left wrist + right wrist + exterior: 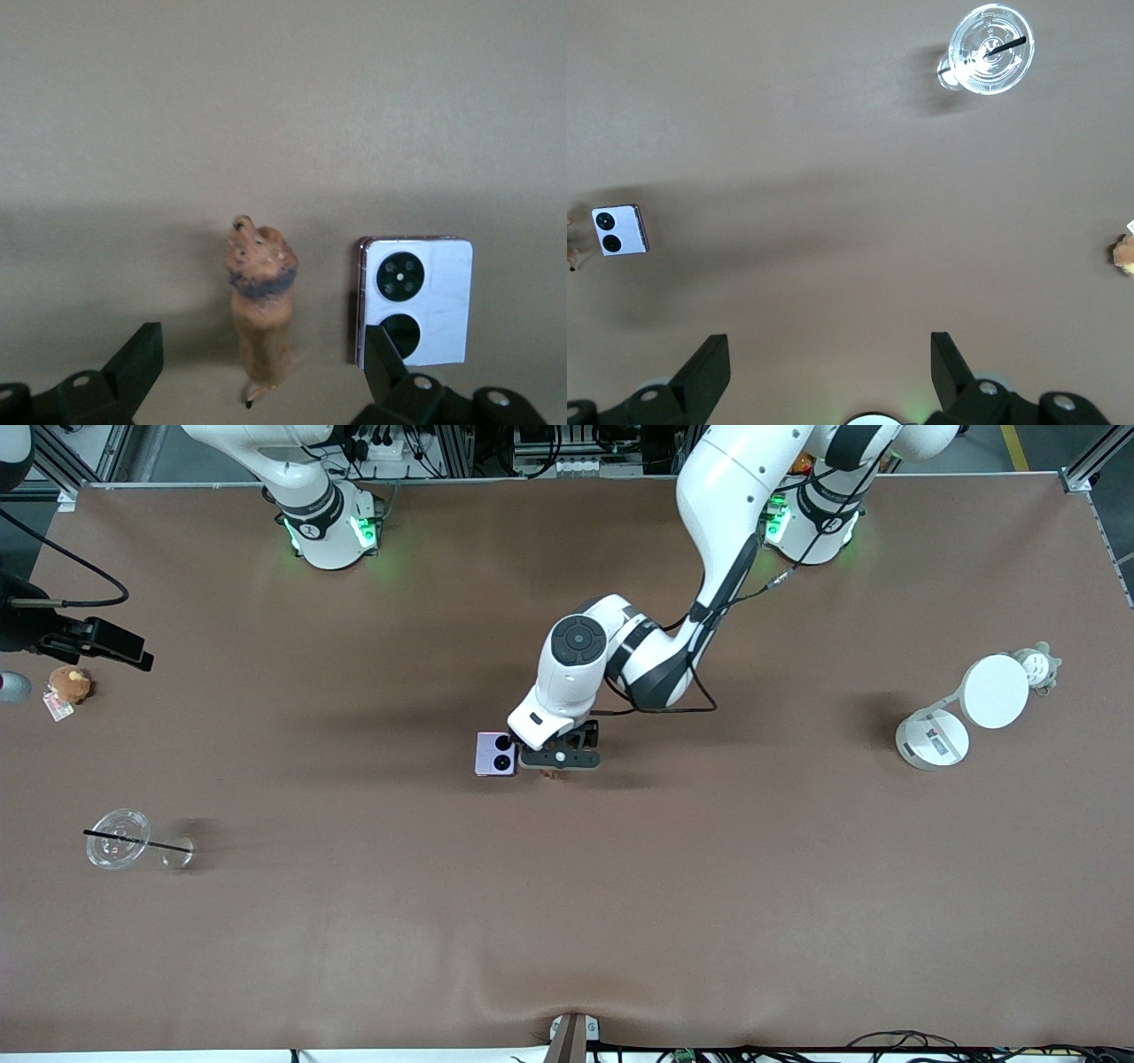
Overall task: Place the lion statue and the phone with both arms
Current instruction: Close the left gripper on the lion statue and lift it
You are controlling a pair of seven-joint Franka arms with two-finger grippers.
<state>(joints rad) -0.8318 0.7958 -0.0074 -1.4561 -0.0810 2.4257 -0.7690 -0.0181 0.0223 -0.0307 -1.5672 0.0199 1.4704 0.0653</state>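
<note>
The lion statue (pixel 260 310), a small reddish-brown figurine with a thin tail, is on the table between my left gripper's open fingers; in the front view only a bit of it (pixel 551 773) shows under the hand. The pale lilac folded phone (pixel 495 754) lies flat right beside it, toward the right arm's end, with its two black camera circles up; it also shows in the left wrist view (pixel 416 301) and the right wrist view (pixel 619 230). My left gripper (pixel 560 760) (pixel 261 347) is low over the lion, open, apart from it. My right gripper (pixel 124 648) (pixel 828 350) is open and empty, held high at its own end of the table.
A tan plush toy with a tag (pixel 69 684) lies below the right gripper. A clear cup with a black straw (pixel 118 850) lies nearer the front camera. A white round-based lamp (pixel 961 713) and a small grey-white toy (pixel 1038 666) are at the left arm's end.
</note>
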